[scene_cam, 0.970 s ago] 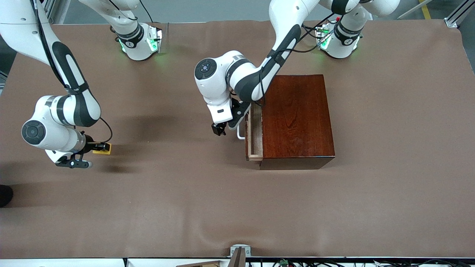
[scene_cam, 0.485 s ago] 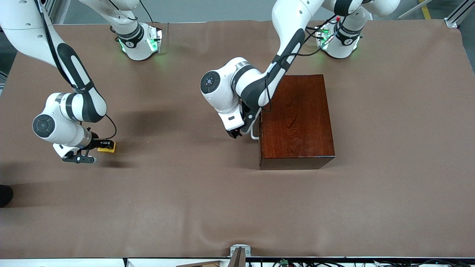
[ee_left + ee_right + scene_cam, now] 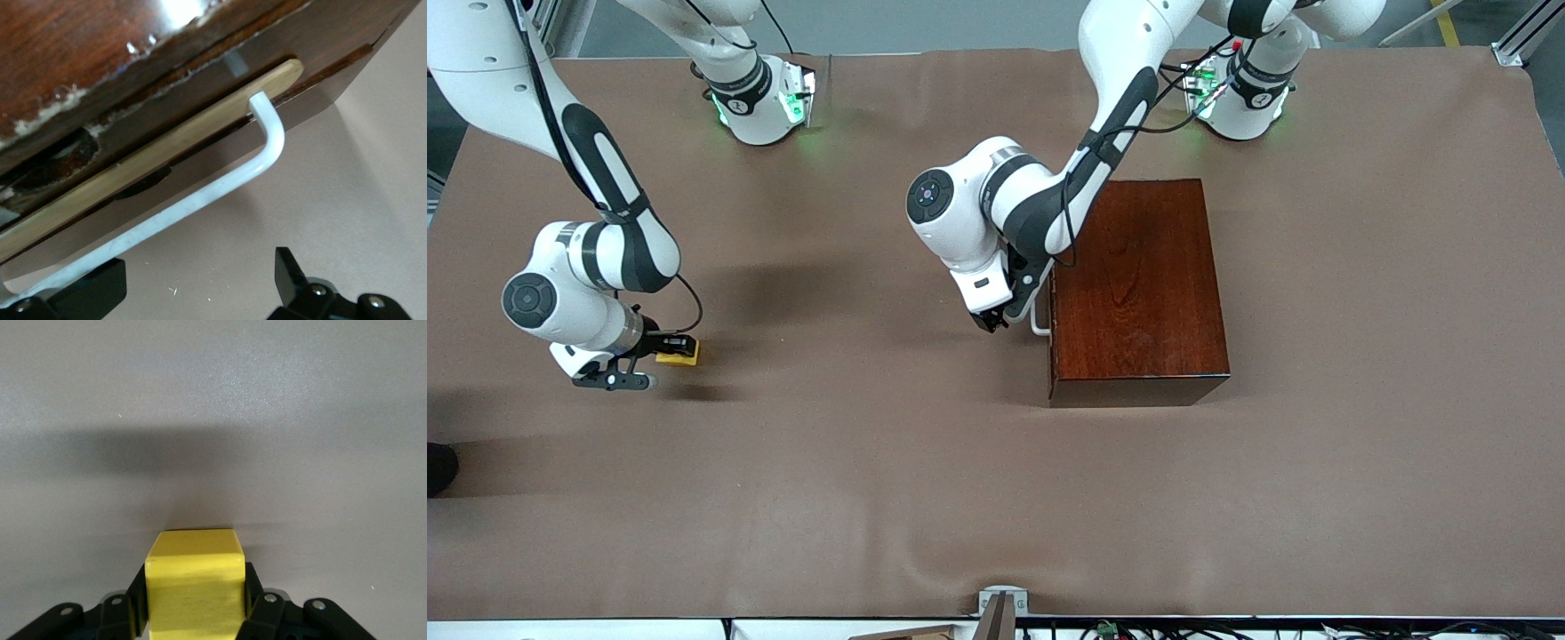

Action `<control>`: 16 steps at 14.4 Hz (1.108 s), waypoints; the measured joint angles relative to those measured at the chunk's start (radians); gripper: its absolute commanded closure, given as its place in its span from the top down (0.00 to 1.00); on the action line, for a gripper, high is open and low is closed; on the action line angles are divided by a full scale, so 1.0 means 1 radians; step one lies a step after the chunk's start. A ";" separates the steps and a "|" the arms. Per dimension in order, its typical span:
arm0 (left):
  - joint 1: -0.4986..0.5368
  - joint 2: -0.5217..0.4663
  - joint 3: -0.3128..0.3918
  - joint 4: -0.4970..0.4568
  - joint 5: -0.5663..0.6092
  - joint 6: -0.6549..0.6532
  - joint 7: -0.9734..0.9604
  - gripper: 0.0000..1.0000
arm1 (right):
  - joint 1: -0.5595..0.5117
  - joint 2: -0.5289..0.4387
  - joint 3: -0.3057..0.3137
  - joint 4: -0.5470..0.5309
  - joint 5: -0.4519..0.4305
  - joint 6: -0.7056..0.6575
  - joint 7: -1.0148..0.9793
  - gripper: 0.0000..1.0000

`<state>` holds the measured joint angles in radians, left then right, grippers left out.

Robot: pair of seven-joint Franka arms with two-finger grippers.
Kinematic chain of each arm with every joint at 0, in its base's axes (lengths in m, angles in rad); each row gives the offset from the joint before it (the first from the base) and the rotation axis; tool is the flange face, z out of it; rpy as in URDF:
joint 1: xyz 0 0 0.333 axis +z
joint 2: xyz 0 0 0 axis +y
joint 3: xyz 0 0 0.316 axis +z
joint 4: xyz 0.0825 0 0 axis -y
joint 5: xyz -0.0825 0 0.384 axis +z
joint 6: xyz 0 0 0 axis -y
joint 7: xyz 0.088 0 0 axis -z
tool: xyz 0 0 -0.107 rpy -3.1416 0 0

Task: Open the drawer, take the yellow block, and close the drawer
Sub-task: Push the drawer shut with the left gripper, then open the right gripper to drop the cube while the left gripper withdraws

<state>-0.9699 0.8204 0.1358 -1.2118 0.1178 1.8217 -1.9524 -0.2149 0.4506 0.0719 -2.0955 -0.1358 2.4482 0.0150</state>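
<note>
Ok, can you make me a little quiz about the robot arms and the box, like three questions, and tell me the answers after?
1. True or false: the drawer of the wooden box is pushed in.
2. What is the right gripper holding?
A. a white handle
B. the yellow block
C. nothing
3. Fill in: the left gripper is right beside the drawer's white ____, and its fingers are ____.

Key:
1. True. In the front view the drawer front sits flush with the box.
2. B. The fingers are clamped on the block's two sides, over the table at the right arm's end.
3. handle; open, with the bar near one finger and nothing gripped.
</note>
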 measured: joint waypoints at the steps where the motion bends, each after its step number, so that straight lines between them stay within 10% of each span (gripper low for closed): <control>1: 0.000 -0.004 0.000 0.002 0.000 0.001 0.000 1.00 | 0.000 0.000 0.000 0.000 0.000 0.000 0.000 0.81; 2: 0.000 -0.009 0.001 0.005 0.000 0.002 0.000 1.00 | 0.000 0.000 0.000 0.000 0.000 0.000 0.000 1.00; 11: 0.107 -0.335 0.068 0.020 0.025 -0.065 0.340 1.00 | 0.000 -0.003 0.016 0.036 -0.002 -0.019 -0.001 1.00; 16: 0.224 -0.498 0.066 -0.016 0.025 -0.167 0.615 1.00 | 0.003 -0.038 0.049 0.171 -0.002 -0.249 -0.001 1.00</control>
<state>-0.7462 0.3221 0.2017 -1.2278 0.1431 1.6548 -1.3371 -0.2121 0.4128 0.1211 -1.9247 -0.1376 2.1991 0.0141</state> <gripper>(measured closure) 0.000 0.000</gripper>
